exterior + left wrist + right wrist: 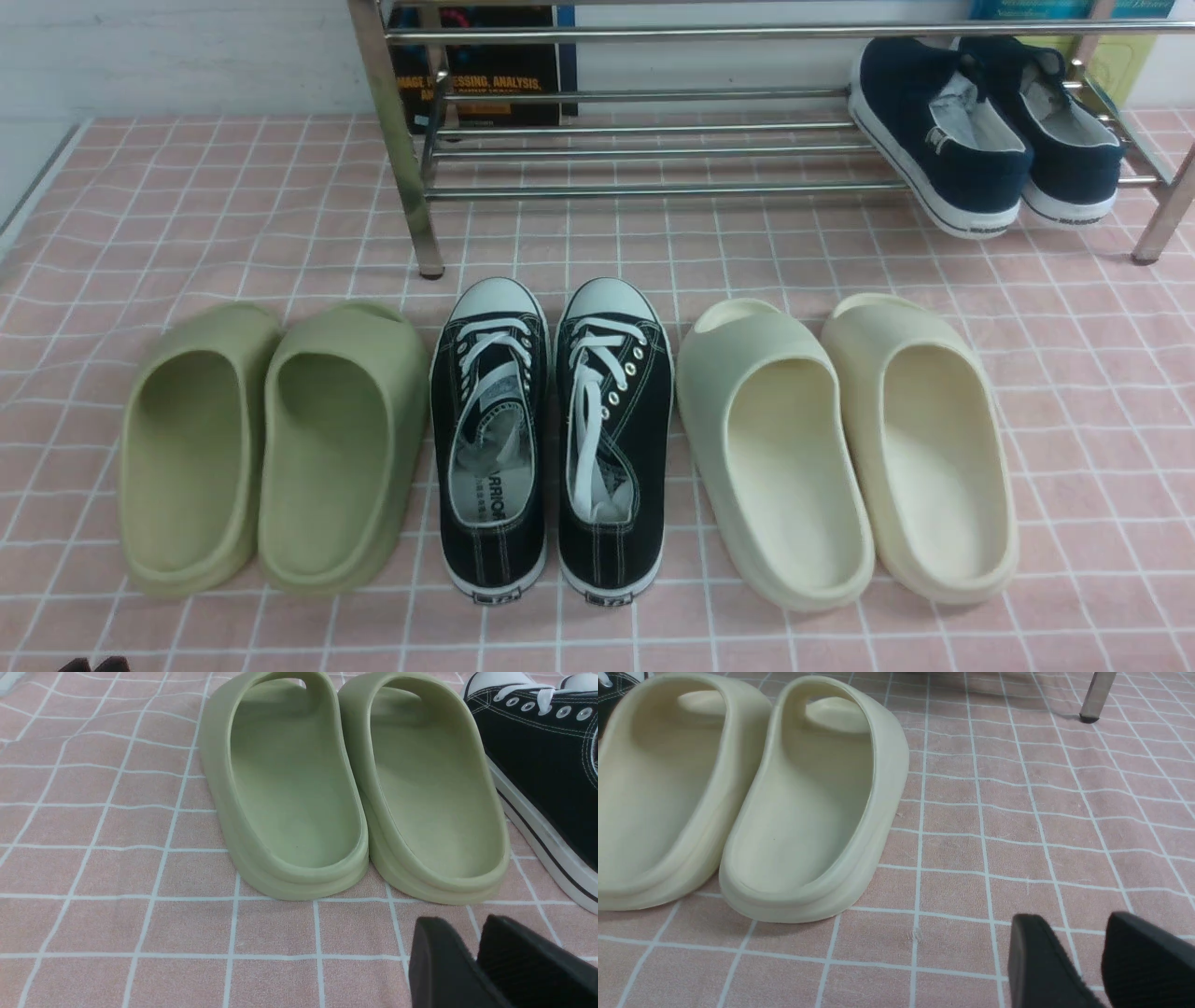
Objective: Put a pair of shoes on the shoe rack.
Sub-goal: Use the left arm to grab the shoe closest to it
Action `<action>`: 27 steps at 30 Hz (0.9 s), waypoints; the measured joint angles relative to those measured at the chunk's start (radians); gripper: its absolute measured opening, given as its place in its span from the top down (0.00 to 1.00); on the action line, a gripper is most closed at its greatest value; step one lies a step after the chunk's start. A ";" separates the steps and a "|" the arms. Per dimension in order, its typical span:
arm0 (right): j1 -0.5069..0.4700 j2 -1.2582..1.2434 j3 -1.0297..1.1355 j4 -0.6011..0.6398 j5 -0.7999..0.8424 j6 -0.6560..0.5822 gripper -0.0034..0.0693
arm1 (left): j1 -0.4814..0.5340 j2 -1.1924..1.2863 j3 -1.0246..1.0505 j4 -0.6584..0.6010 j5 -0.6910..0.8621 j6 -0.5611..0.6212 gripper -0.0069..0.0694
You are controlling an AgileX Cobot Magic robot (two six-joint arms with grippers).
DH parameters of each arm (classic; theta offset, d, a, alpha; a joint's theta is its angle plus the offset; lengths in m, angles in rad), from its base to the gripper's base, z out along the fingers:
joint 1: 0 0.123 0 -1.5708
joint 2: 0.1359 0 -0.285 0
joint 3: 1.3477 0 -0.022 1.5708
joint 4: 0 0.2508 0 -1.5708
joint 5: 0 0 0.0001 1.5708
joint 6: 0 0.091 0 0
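**Sneakers on the surface, both claws empty**

The pair of black sneakers [616, 532] stands on the pink checked surface [233, 215], just in front of the shoe rack [653, 191] and not yet on it. The two shoes sit side by side, toes toward the rack and heels toward the robot. That layout likely lets each arm take a heel collar and push straight forward. Green slides [341, 439] flank them on the robot's left and cream slides [775, 448] on its right, each close beside a sneaker, so there is little room for a side grip.

The left claw [467, 940] hangs low behind the green slides, its jaws only narrowly parted and holding nothing. The right claw [1080, 938] hovers behind the cream slides with a wider gap, also empty.

Navy slip-ons [980, 140] occupy the right end of the rack's lower shelf. The bare rods to their left look like the natural landing spot.
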 joint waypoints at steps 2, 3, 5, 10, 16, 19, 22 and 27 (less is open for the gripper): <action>0.000 0.000 0.000 0.000 0.000 0.000 0.64 | 0.000 0.000 0.000 0.000 0.000 0.000 0.69; 0.000 0.000 0.000 0.000 0.000 0.000 0.64 | 0.000 0.000 0.000 0.000 0.000 0.000 0.69; 0.000 0.000 0.000 0.000 0.000 0.000 0.64 | 0.000 0.000 0.000 0.000 0.000 0.000 0.69; 0.000 0.000 0.000 0.000 0.000 0.000 0.64 | 0.000 0.000 0.000 0.000 0.000 0.000 0.69; 0.000 0.000 0.000 0.000 0.000 0.000 0.64 | 0.000 0.000 0.000 0.000 0.000 0.000 0.69; 0.000 0.000 0.000 0.000 0.000 0.000 0.64 | 0.000 0.000 0.000 0.000 0.000 0.000 0.68; 0.000 0.000 0.000 0.000 0.000 0.000 0.64 | 0.000 0.000 0.000 0.000 0.000 0.000 0.67; 0.000 0.000 0.000 0.000 0.000 0.000 0.64 | 0.000 0.000 0.000 0.000 0.000 0.000 0.67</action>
